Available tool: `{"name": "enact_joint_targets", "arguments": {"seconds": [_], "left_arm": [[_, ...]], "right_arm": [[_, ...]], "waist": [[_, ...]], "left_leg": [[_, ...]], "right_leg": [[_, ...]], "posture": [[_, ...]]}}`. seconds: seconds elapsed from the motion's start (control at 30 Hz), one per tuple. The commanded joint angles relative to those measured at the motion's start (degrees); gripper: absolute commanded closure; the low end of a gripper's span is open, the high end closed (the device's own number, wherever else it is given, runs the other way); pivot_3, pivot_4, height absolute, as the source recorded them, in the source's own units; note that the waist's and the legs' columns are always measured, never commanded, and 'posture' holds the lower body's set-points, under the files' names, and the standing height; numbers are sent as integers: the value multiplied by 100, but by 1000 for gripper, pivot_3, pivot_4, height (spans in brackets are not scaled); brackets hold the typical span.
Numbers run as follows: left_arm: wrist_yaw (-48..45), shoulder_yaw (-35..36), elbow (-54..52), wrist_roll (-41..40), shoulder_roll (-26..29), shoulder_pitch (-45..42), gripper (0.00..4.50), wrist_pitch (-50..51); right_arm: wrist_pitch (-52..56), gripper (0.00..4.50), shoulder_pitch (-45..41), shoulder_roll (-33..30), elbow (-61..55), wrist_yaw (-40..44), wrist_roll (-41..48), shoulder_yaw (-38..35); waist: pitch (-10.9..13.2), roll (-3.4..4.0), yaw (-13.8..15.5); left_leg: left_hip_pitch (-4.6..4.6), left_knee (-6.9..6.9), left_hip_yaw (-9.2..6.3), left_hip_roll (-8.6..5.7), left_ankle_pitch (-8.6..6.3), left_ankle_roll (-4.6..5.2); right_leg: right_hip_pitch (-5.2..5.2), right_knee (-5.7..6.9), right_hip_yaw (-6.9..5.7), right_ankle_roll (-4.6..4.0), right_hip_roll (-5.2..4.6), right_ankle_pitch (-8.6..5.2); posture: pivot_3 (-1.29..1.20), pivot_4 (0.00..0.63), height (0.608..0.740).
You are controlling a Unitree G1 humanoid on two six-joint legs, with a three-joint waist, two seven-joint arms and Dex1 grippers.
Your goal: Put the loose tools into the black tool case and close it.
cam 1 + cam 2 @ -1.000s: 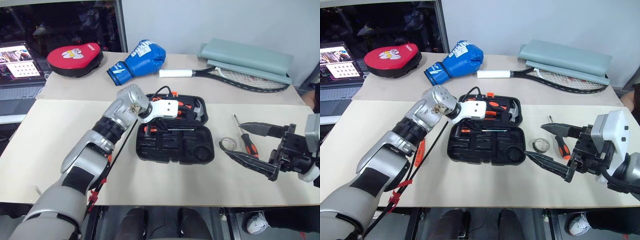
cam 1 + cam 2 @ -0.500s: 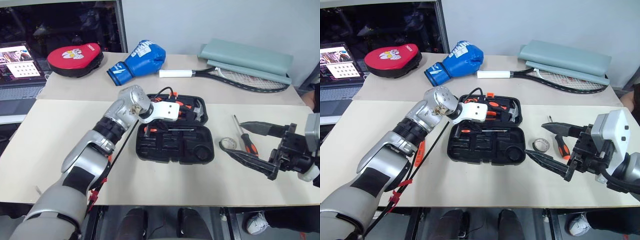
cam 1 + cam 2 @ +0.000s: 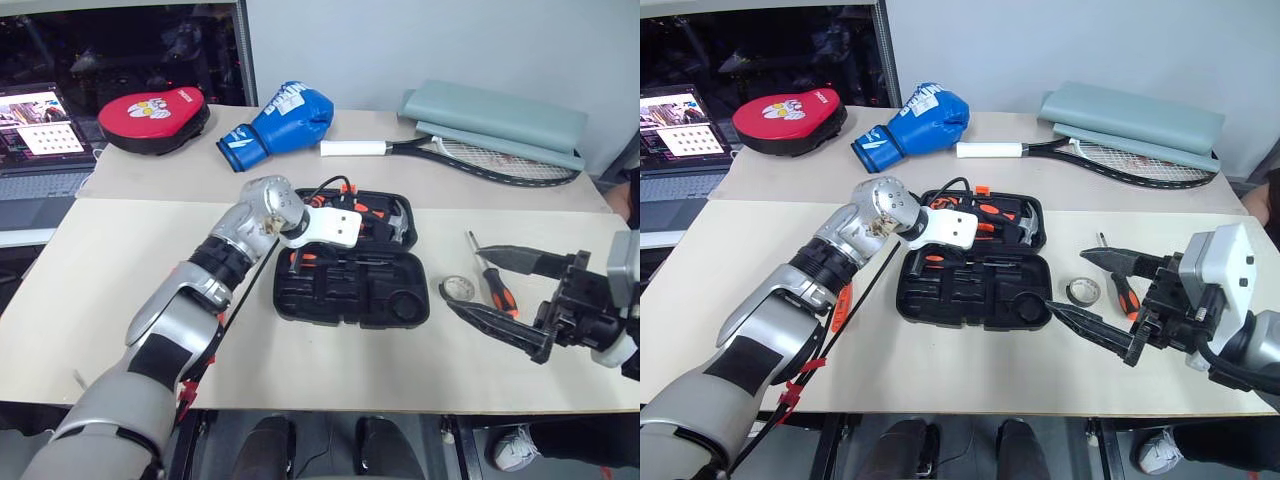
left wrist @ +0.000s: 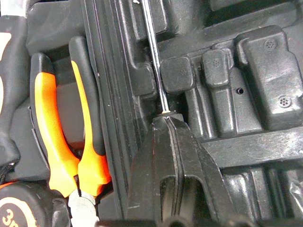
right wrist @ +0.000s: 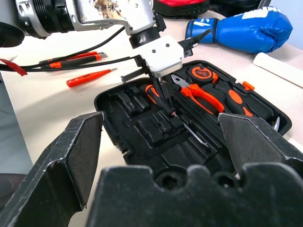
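The black tool case (image 3: 345, 305) lies open in the middle of the table. Its far half holds orange-handled pliers (image 4: 57, 118), a hammer and a tape measure. My left gripper (image 4: 165, 120) hovers over the case with its fingers together, tips at the handle end of a screwdriver (image 5: 182, 120) that lies across the moulded slots. To the right of the case sit a small tape roll (image 3: 459, 288) and a second screwdriver (image 3: 492, 280). My right gripper (image 3: 462, 270) hangs wide open high over the table. A slim orange tester pen (image 5: 90, 78) and another orange-black tool (image 5: 75, 60) lie on the table left of the case.
At the back of the table lie a blue boxing glove (image 3: 285, 115), a red punch pad (image 3: 153, 108), a racket (image 3: 470, 155) and a folded grey-green mat (image 3: 495, 115). A laptop (image 3: 40, 130) stands off the table at far left. A black cable runs under my left arm.
My left hand has risen a little above the case and its wrist has turned. The right gripper stays open in almost the same spot.
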Motion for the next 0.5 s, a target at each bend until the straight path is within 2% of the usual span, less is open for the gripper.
{"name": "enact_joint_targets", "arguments": {"seconds": [0.03, 0.13, 0.17, 0.23, 0.27, 0.37, 0.5], "left_arm": [[-803, 576, -293, -846, 406, -137, 3407, 536], [-1024, 846, -671, -1574, 744, -17, 2412, 925], [-1031, 874, -837, -1873, 936, 47, 1968, 1117], [-1031, 737, -1203, -2402, 1343, 184, 1358, 1415], [-1031, 662, -1339, -2572, 1472, 227, 836, 1489], [-1031, 485, -1641, -2834, 1724, 297, 28, 1514], [-1031, 409, -1868, -3118, 1922, 298, 28, 1579]], "right_arm": [[-173, 0, 293, 190, 178, -78, -437, -477], [-129, 0, 891, 461, 286, 42, -627, -1058], [-72, 0, 1262, 636, 320, 177, -584, -1491], [-32, 0, 2024, 951, 413, 564, -520, -2339], [-48, 0, 2287, 1038, 466, 720, -510, -2615], [-135, 0, 2970, 1225, 711, 1127, -521, -3261], [-153, 0, 3463, 1270, 913, 1410, -519, -3610]], "waist": [[0, 1, -15], [-1, 2, 12], [-1, 2, 25], [-6, 11, 47], [-6, 11, 43], [-7, 13, 40], [-7, 13, 8]], "left_leg": [[2, 0, 0, 0, 0, 0], [5, 0, 0, 1, 0, 0], [1, 0, -5, 2, 0, 0], [0, 0, -6, -2, 0, 0], [3, -2, -7, -1, -2, 2], [9, -2, -2, -2, -2, 2], [29, -1, 0, 7, -2, 1]], "right_leg": [[0, 2, 0, 0, 0, 0], [1, 4, 0, -1, 2, 0], [3, 2, -3, -1, 2, -1], [3, -1, -3, 0, -2, -1], [6, -1, -3, 2, -2, -2], [13, -4, 3, 4, -4, -3], [33, -9, 4, 2, -1, -3]], "posture": [[0, 150, 737], [0, 150, 737], [0, 150, 737], [0, 150, 737], [0, 150, 737], [0, 150, 737], [0, 150, 737]]}}
